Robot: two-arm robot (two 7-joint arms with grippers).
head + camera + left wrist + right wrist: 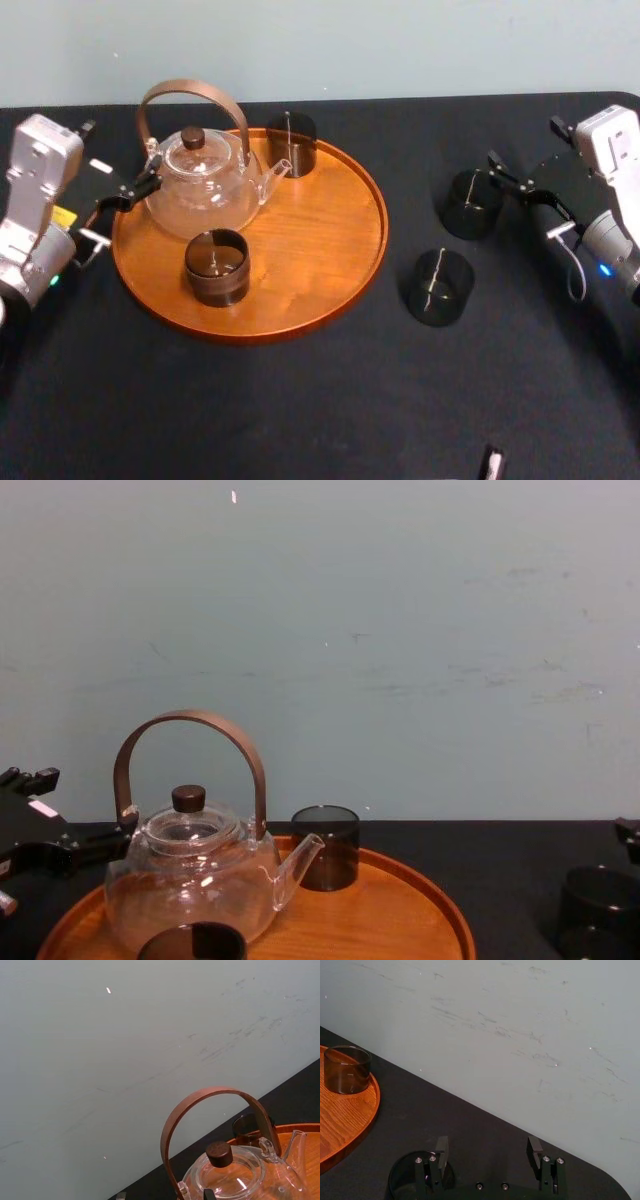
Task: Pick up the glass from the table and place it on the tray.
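Head above, chest low, both see tray (310, 230)

- Head view, lower edge: small dark object with a pale glint (492, 465), cut off, kind not legible.
- Head view, side edge: arm of the left gripper (128, 192), cut off.
- Left wrist view: clear glass teapot with brown arched handle (235, 1180), lower body cut by the picture's edge.
- Same view: smoked dark rear glass (247, 1130), partly hidden behind that handle.
- Chest view: round orange-brown wooden tray (400, 905), front cut off. The smoked dark front glass (192, 943) on it is cut just below its rim.
- Right wrist view: smoked dark table glass (402, 1177) on the matte black table (470, 1130), partly behind a finger of the spread right gripper (489, 1146), the rest cut off.
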